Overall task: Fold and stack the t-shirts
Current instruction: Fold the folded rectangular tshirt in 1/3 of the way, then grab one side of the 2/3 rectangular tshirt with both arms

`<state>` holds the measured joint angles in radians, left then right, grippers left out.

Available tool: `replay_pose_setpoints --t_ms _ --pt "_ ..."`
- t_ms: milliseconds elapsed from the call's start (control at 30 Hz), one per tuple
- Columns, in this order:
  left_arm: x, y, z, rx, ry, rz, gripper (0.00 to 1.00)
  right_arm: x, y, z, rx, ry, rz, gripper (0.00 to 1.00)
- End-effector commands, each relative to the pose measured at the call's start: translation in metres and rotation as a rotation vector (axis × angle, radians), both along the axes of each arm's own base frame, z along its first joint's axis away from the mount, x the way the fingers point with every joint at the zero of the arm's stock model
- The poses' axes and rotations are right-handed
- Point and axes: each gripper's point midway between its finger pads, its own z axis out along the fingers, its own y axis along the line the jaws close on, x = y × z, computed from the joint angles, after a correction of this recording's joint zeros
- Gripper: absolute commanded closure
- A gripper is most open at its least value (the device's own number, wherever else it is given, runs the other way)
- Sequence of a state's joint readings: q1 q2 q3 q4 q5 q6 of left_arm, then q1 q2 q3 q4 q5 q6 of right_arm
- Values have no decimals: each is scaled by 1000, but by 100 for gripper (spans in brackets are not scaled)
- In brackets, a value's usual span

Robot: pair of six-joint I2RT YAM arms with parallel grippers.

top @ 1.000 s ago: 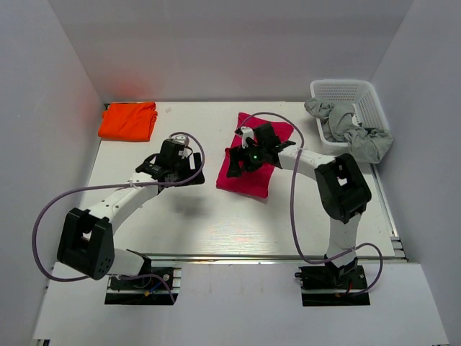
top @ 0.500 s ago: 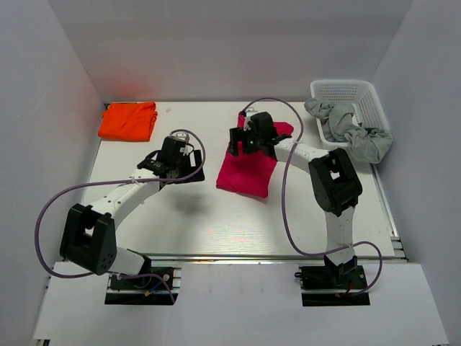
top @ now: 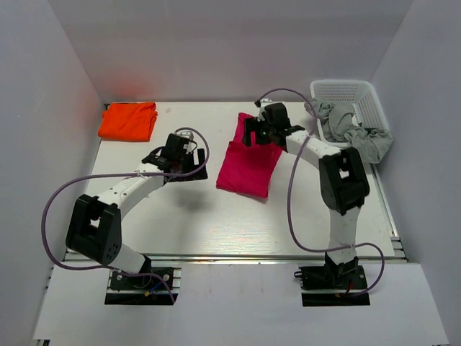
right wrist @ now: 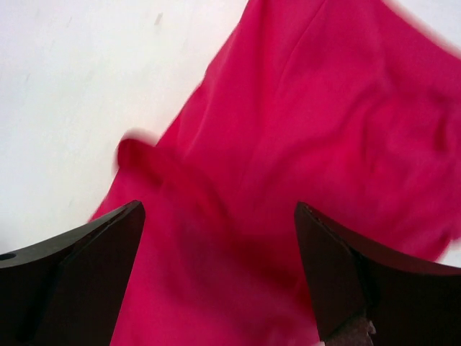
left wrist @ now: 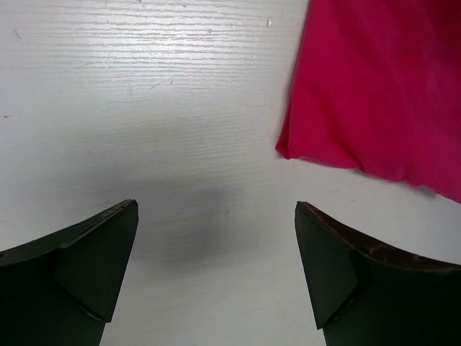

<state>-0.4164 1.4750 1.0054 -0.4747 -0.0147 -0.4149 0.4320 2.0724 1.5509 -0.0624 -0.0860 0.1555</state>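
Wide open and empty, left jaws hover beside the red shirt (top: pixel 248 164), right jaws over it; orange shirt (top: pixel 128 120) lies left, basket (top: pixel 343 84) right.

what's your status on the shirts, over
Left gripper open, empty, over table beside magenta shirt. Right gripper open, over that shirt's far end. Orange shirt folded far left, not stacked. Nothing in the way.

A robotics lab cell: plain white walls (top: pixel 230 43) box in a white worktable (top: pixel 216 223).
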Motion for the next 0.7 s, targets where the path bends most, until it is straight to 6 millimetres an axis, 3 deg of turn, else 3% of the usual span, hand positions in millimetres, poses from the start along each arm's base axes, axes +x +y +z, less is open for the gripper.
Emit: replay_pose_setpoints --t_ms 0,33,67,100,133,167,200,267,367,500,633,667 --pt "1 -11 -5 -6 2 -58 0 -41 0 59 73 -60 28 10" --pt "5 -16 -3 -11 -9 -67 0 -50 -5 72 82 -70 14 10" --pt "2 -19 -10 -13 14 -90 0 -56 -9 72 119 -27 -47 10" --pt "7 -24 -11 -26 1 -113 0 -79 -24 37 69 74 -91 10" --pt "6 -31 -12 -56 7 -137 0 -89 -28 52 105 71 -98 10" --pt "8 -34 -14 -62 3 -152 0 -103 -27 45 123 123 -91 10" --pt "10 -40 -18 -80 6 -167 0 -128 -34 18 107 220 -94 10" --pt "11 -47 -25 -98 15 -198 0 -149 -39 20 126 269 -108 10" --pt "15 -61 -35 -124 15 -257 10 -189 -49 -6 124 384 -112 10" --pt "13 -76 -49 -139 52 -306 21 -213 -44 -26 181 490 -107 10" --pt "13 -80 -62 -133 68 -314 23 -222 -39 -40 235 540 -112 18" --pt "11 -81 -64 -144 66 -322 27 -222 -37 -42 249 530 -106 20"
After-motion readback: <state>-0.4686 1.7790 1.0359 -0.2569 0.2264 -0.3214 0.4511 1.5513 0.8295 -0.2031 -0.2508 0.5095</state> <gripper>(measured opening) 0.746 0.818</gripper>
